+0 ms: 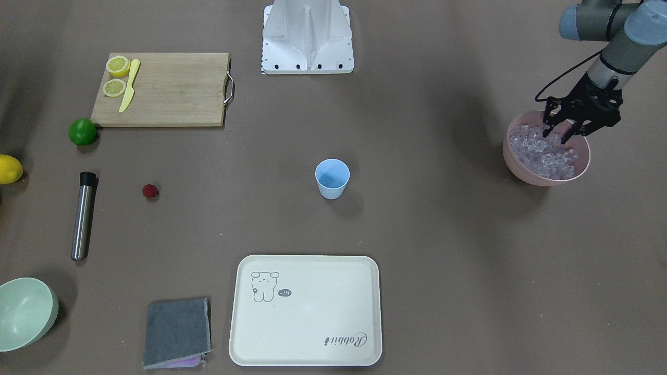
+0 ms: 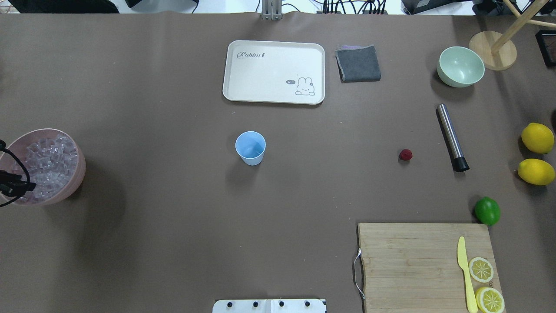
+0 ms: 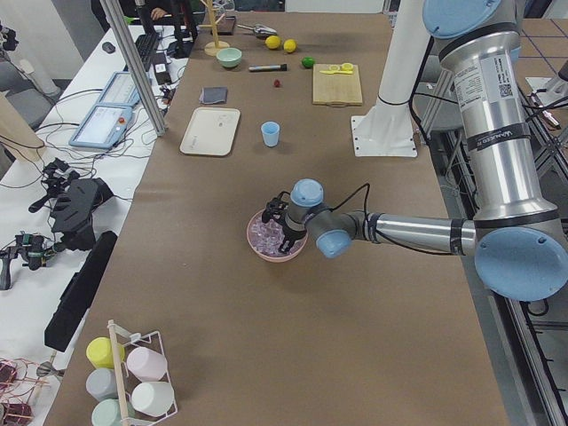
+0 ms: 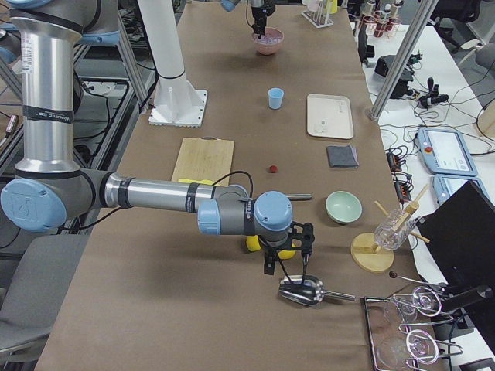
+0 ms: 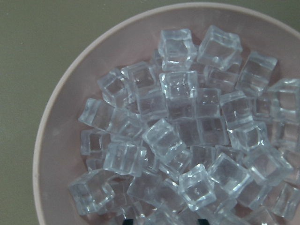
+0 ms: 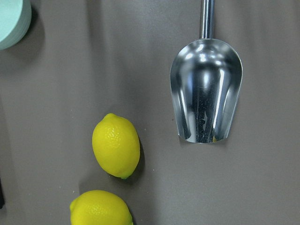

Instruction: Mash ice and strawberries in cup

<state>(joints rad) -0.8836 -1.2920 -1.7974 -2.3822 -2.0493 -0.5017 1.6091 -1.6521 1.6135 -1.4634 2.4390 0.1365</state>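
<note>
Black two-finger left gripper [image 1: 558, 134], three o'clock in the front-facing view, points down, fingers spread; black right gripper [image 4: 288, 267] hangs downward.

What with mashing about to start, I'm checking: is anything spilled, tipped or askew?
Nothing stands out. The cup stands upright, the ice sits inside the pink bowl, and the strawberry lies whole on the table; no spill shows.

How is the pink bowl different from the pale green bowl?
The pink bowl holds ice; the green bowl is empty. The pink bowl stands on the robot's left, with the left end effector over it; the green bowl stands on the right. Both are round and plain.
</note>
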